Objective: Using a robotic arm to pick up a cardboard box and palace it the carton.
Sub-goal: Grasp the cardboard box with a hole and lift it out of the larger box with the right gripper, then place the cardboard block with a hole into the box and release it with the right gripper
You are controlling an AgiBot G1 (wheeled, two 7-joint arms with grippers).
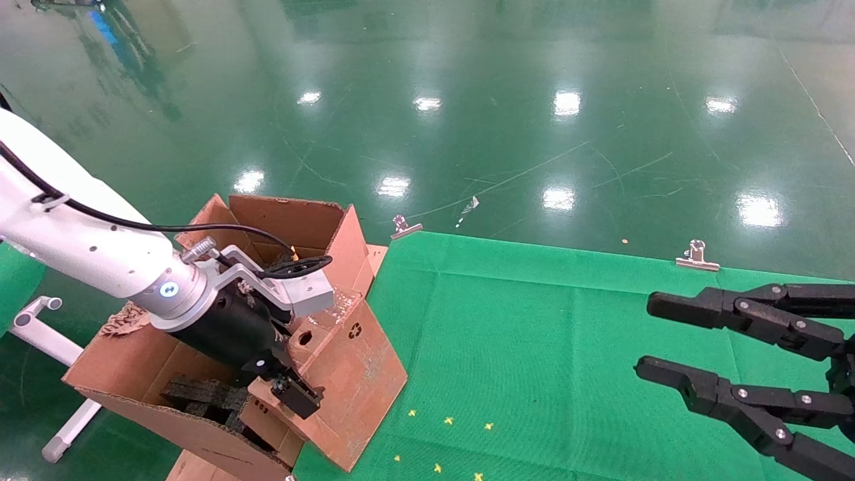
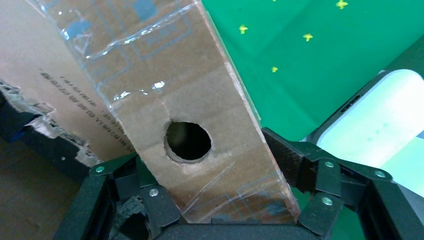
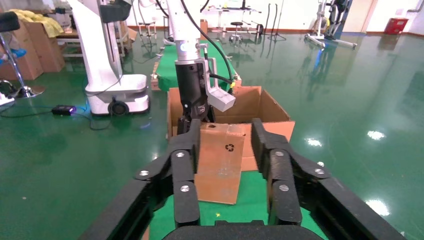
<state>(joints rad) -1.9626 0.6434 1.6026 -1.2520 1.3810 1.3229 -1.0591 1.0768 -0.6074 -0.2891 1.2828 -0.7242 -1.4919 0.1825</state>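
Note:
The small brown cardboard box (image 1: 351,374) with a round hole and a recycling mark hangs tilted at the table's left edge, against the carton's right side. My left gripper (image 1: 297,359) is shut on its holed end; in the left wrist view the black fingers (image 2: 286,156) press both sides of the cardboard box (image 2: 190,100). The large carton (image 1: 287,217) stands open beside the table, with black foam (image 1: 200,395) inside and a printed flap (image 2: 55,100) with a torn edge. My right gripper (image 1: 651,336) hovers open over the table's right side, and its wrist view frames the cardboard box (image 3: 220,165) between its fingers from afar.
The green-covered table (image 1: 534,334) carries small yellow cross marks (image 1: 447,421) near its front. Metal clips (image 1: 697,257) hold the cloth at the far edge. A white tubular frame (image 1: 40,334) stands left of the carton. Glossy green floor lies beyond.

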